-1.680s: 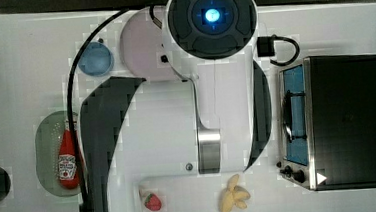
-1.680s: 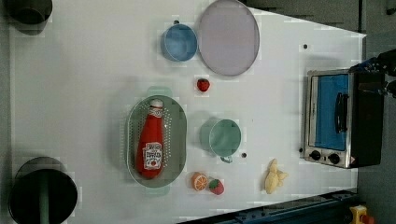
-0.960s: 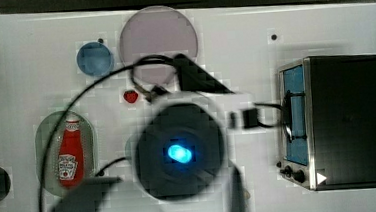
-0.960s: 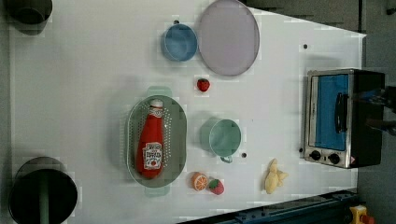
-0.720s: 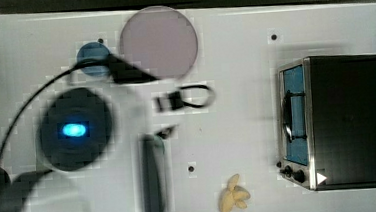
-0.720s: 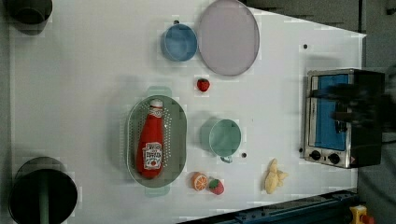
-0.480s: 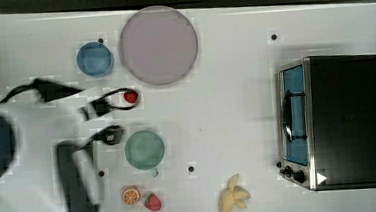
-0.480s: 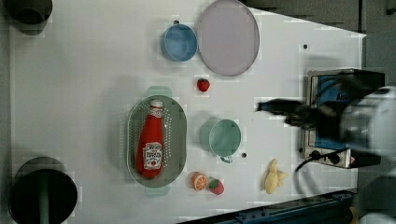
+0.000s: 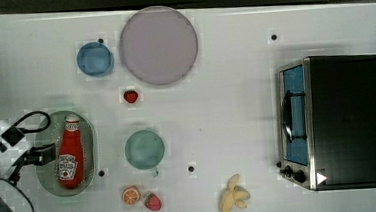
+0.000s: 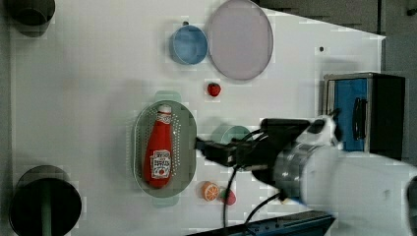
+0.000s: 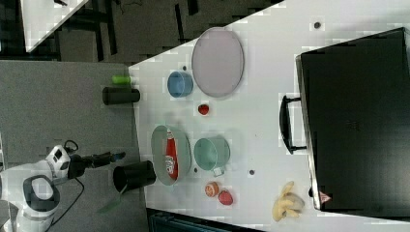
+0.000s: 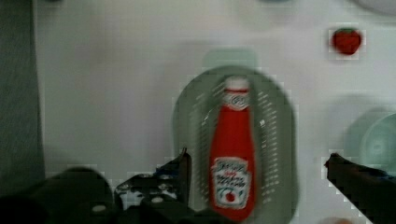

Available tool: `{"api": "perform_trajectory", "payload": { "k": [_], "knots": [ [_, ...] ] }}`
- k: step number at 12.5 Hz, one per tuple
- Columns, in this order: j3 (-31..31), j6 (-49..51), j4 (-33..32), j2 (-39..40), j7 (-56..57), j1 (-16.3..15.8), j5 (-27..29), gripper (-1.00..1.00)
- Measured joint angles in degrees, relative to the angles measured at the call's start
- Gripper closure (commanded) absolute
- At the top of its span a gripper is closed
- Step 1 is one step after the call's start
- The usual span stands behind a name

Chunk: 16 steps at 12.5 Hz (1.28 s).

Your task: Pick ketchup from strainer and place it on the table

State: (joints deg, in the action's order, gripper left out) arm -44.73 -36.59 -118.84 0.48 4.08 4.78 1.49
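Approach is your step: the gripper [image 12: 257,179], jaws wide and empty, hangs above the small red ketchup squeeze bottle [image 12: 231,149] lying in the pale green oval plastic strainer [image 12: 279,140], so you must descend and close.

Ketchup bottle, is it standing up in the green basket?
No, the ketchup lies flat on its side along the strainer, its white cap pointing toward the top view's top.

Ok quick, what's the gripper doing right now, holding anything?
Gripper: jaws open wide, holding nothing; the ketchup lies in the strainer.
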Motion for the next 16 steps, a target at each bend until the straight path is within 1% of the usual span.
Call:
{"api": "perform_trajectory", "payload": {
  "k": [2, 3, 4, 5, 9, 11, 13, 16],
  "knots": [
    [-2.9, -2.3, -0.7, 4.2, -0.1, -0.1, -1.5, -1.00],
    [-3.4, -2.5, -0.9, 6.8, -0.3, -0.7, -3.3, -1.00],
    [-3.4, -3.2, -1.5, 9.3, -0.8, -1.1, -6.3, -1.00],
    [-3.3, -5.2, -2.6, 11.7, -1.3, -1.1, -7.9, -1.00],
    [-2.5, -11.8, -7.3, 20.8, -5.9, -0.4, -12.5, -1.00],
    [-2.1, -14.0, -7.3, 25.4, -7.8, -0.4, -14.8, -1.00],
    [-2.1, -16.7, -7.1, 29.6, -11.2, -0.3, -19.4, -1.00],
    [-0.3, -19.9, -7.2, 33.4, -16.3, -1.2, -24.4, -1.00]
  ]
}}
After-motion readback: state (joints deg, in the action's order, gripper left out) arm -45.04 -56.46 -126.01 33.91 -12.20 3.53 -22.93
